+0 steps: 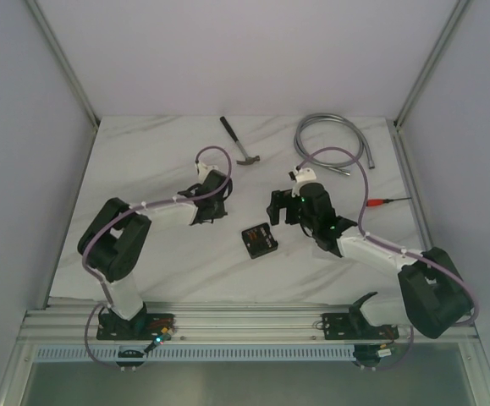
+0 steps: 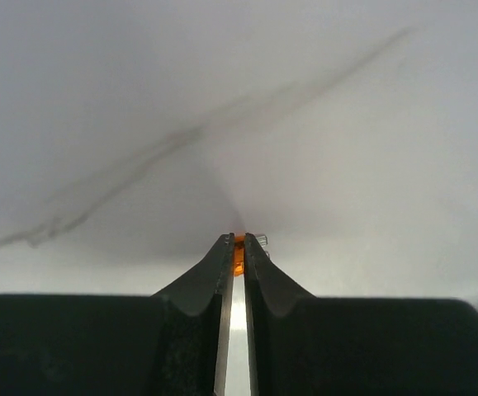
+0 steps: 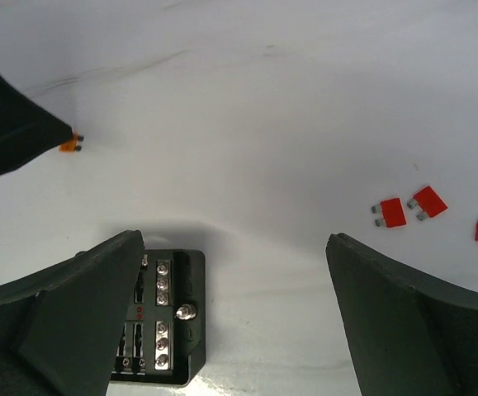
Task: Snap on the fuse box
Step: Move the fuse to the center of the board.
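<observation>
The fuse box [image 1: 260, 241] is a small black square box lying open side up on the white table between the two arms. In the right wrist view the fuse box [image 3: 166, 318] shows its screw terminals and slots at the lower left, partly behind one finger. My right gripper [image 3: 234, 239] hangs wide open above the table just right of the box, holding nothing; from above, the right gripper [image 1: 277, 207] sits just behind the box. My left gripper [image 2: 239, 241] is nearly shut just above a tiny orange fuse [image 2: 239, 257] on the table. Overhead, the left gripper [image 1: 204, 216] is left of the box.
Three loose red fuses [image 3: 391, 212] lie on the table to the right of the right gripper. A hammer [image 1: 240, 144] and a coiled metal hose [image 1: 333, 139] lie at the back. A red-handled screwdriver [image 1: 384, 201] lies at the right edge.
</observation>
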`<state>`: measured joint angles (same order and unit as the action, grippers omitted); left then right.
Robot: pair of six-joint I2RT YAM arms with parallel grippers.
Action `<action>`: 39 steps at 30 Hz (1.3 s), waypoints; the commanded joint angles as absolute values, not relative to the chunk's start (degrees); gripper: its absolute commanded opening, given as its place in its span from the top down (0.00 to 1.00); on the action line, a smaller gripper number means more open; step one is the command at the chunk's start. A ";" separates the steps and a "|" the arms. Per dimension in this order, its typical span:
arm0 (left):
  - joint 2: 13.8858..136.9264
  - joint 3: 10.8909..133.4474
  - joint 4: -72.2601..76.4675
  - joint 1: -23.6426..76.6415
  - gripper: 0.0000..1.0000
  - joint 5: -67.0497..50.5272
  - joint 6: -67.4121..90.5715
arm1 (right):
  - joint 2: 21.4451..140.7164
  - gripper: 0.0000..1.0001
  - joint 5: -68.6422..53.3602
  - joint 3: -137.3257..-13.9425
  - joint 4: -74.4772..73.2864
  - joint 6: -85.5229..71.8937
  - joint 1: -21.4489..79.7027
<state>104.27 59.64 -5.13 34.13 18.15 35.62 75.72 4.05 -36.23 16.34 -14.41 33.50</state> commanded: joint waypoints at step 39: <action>97.43 52.05 -16.62 36.83 0.39 27.69 42.60 | 74.92 0.00 1.06 -35.69 14.58 -12.92 38.07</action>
<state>95.55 51.20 -13.69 36.58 25.45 42.48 75.35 1.28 -35.81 13.82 -13.87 37.63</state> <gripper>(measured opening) 0.608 0.997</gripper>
